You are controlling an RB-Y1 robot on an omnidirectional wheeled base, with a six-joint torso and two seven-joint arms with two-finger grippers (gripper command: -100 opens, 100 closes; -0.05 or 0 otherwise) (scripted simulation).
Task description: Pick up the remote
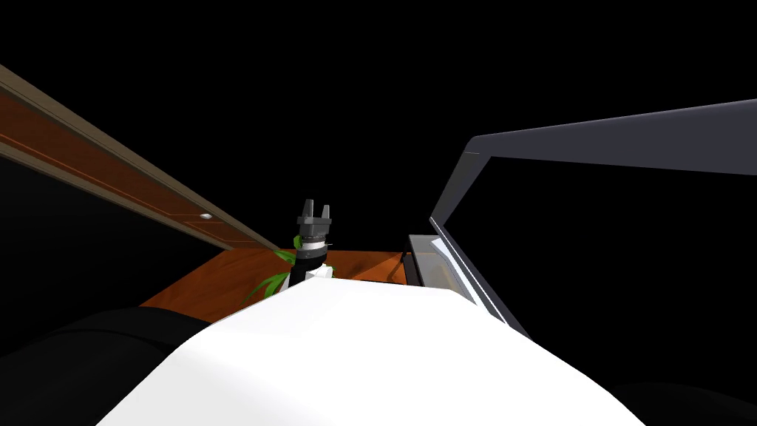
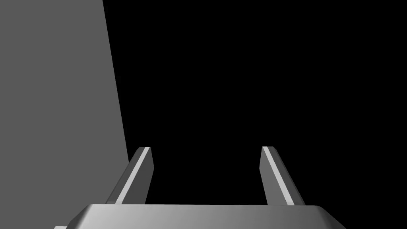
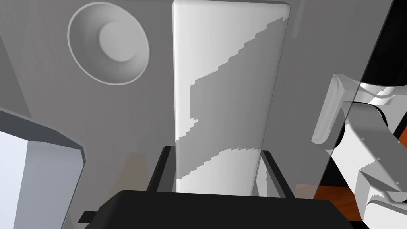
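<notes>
The remote (image 3: pixel 226 79) is a long white slab lying on a pale grey surface (image 3: pixel 159 99), seen in the right wrist view. My right gripper (image 3: pixel 216 151) is over its near end, and its two dark fingers (image 3: pixel 163 167) press against the remote's long sides, shut on it. My left gripper (image 1: pixel 316 207) is raised in front of my chest in the head view, pointing up. In its own wrist view the left gripper (image 2: pixel 206 149) is open with nothing between the fingers.
A round pale bowl (image 3: pixel 108 43) sits on the same surface beside the remote's far end. A grey-rimmed box (image 3: pixel 43 159) is near the gripper. A dark slanted frame (image 1: pixel 473 155) stands on my right. An orange wooden floor (image 1: pixel 214 285) and green plant leaves (image 1: pixel 273 281) lie below.
</notes>
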